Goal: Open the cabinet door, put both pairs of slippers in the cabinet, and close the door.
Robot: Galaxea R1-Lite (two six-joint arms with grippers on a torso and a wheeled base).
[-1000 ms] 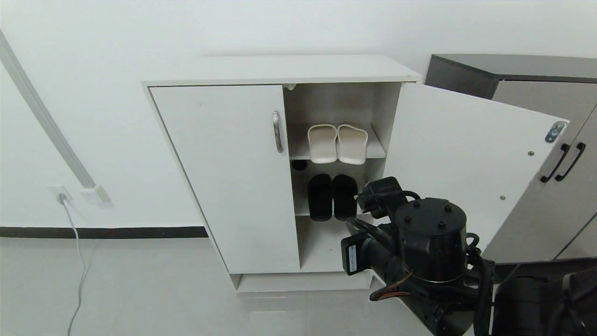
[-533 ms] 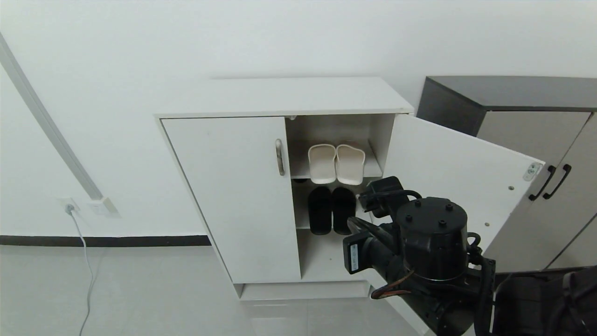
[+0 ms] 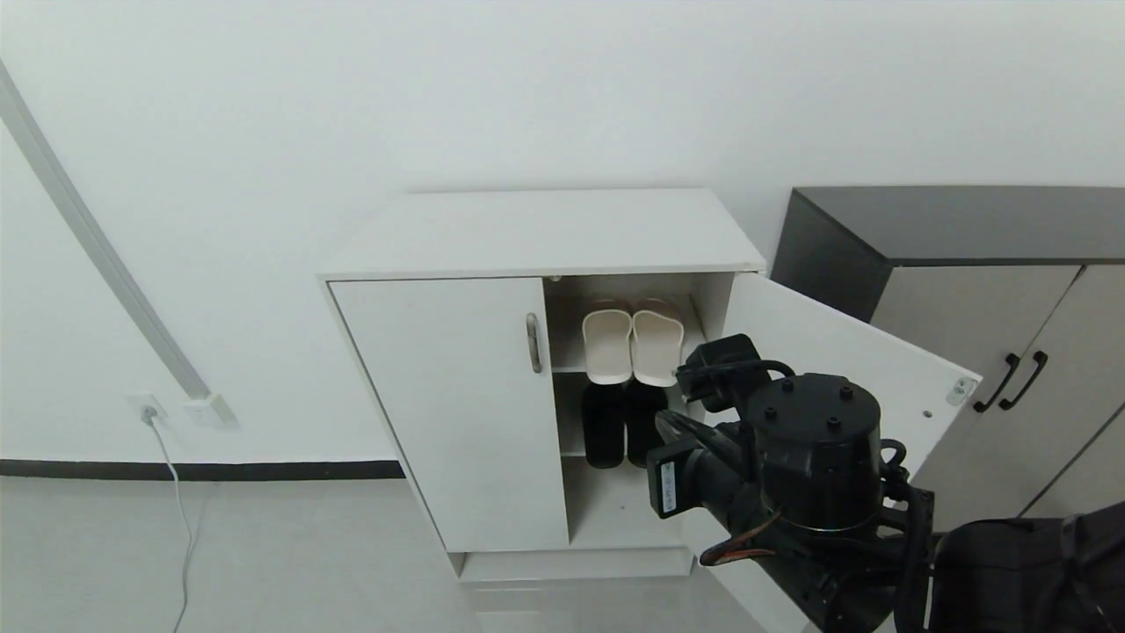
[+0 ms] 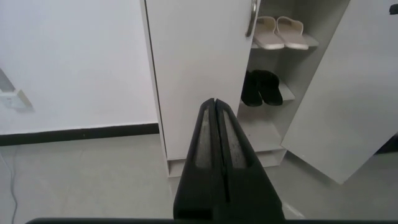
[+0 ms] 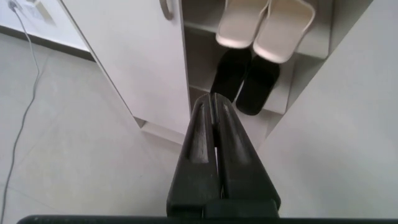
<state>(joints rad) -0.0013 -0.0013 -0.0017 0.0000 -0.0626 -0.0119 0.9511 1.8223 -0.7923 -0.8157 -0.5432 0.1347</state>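
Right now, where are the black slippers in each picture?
Head view: black slippers near the picture's middle, just under the white slippers.
Left wrist view: black slippers far off, under the white slippers.
Right wrist view: black slippers close up, under the white slippers.
Shared landmark: the white slippers, always just above them.
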